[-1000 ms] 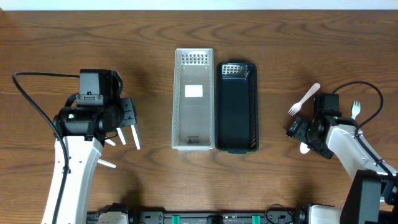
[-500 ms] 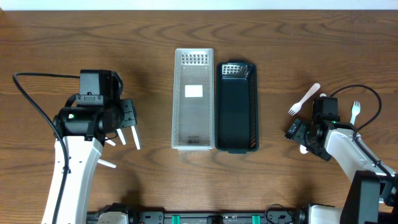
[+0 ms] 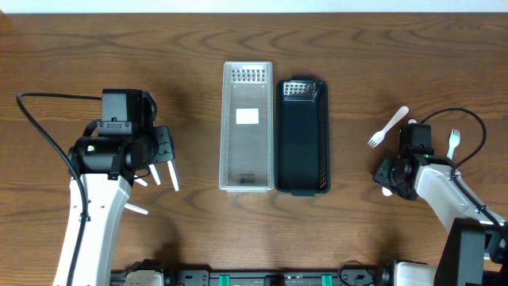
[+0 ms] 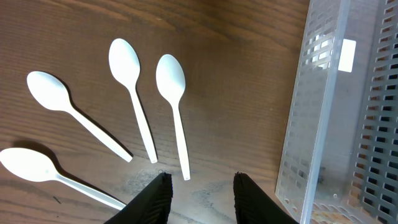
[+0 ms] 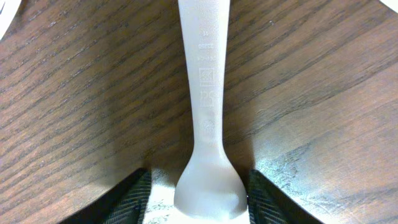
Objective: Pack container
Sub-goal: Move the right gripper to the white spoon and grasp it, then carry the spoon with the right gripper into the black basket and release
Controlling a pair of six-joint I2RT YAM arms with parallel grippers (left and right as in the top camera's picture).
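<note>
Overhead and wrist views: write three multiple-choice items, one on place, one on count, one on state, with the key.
1. The black container stands: A) alongside the clear container, on its right-arm side; B) stacked inside it; C) far from it.
2. White spoons in the left wrist view: A) two; B) four; C) six.
3. The right gripper is: A) shut on a fork in the air; B) lifting a container; C) open, astride a white spoon's bowl.
Key: 1 A, overhead shows them side by side; 2 B, four bowls show; 3 C, a finger stands either side of the spoon's bowl.
</note>
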